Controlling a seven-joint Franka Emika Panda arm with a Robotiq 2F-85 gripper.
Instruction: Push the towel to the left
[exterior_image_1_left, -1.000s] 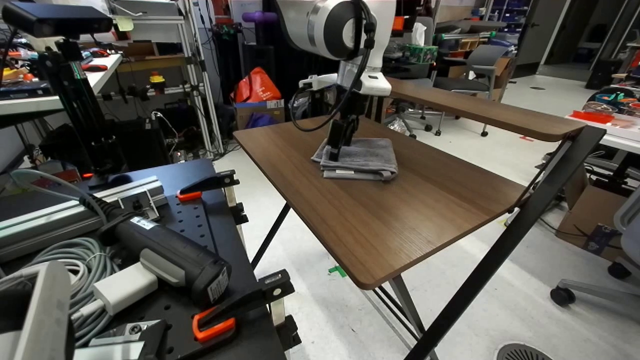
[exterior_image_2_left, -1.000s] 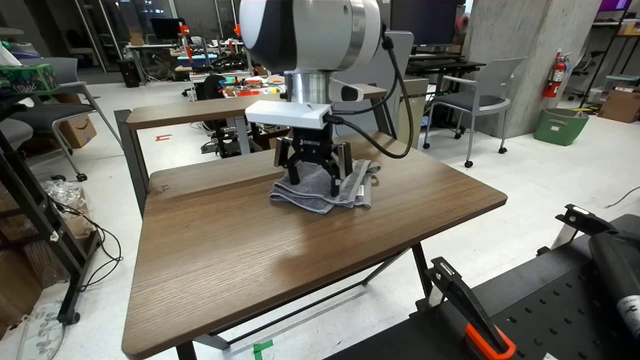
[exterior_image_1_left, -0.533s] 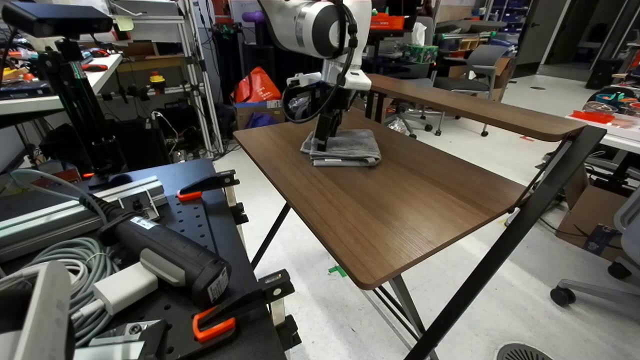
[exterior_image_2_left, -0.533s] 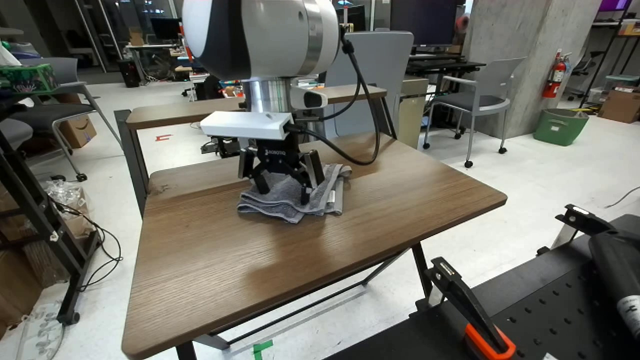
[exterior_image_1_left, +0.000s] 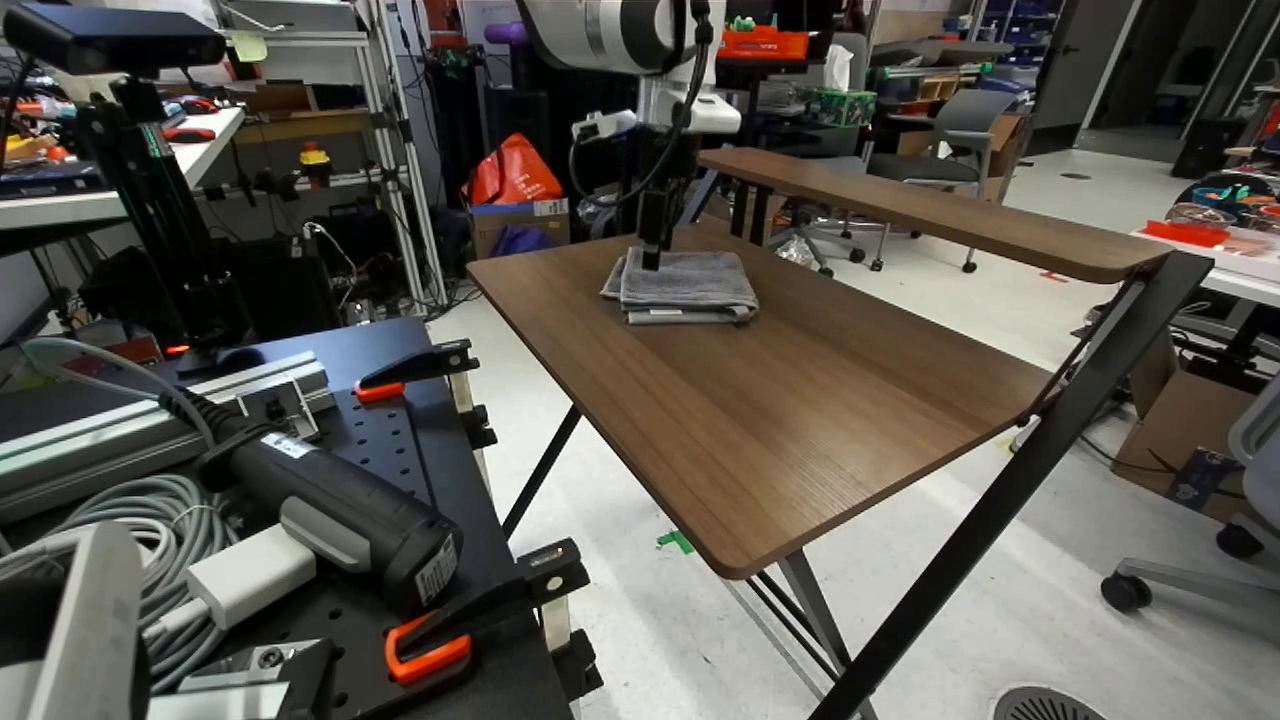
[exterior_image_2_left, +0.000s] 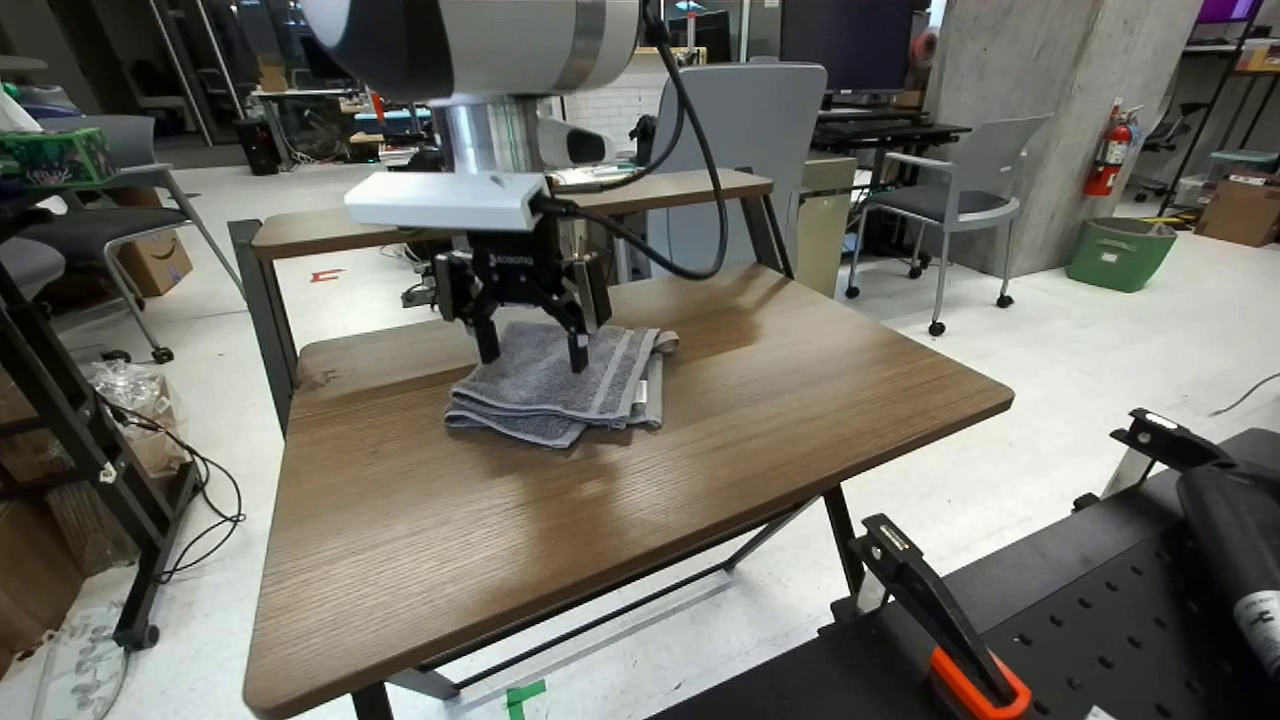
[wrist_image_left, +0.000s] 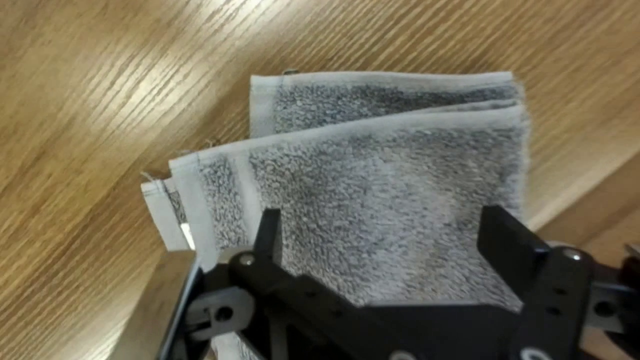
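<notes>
"Where is the folded grey terry towel (exterior_image_2_left: 545, 385) placed?"
"On the brown wood-grain tabletop (exterior_image_2_left: 420, 540), beneath the Robotiq gripper (wrist_image_left: 382, 220)."
"And why are the jaws spread, with nothing pinched?"
"So the towel can be pushed, not lifted, presumably — contact cannot be confirmed."

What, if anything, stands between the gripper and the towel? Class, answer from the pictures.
Nothing visible does. In the wrist view, the open gripper is over the towel, and no other object shows between them. Whether they touch, I cannot tell.
</notes>
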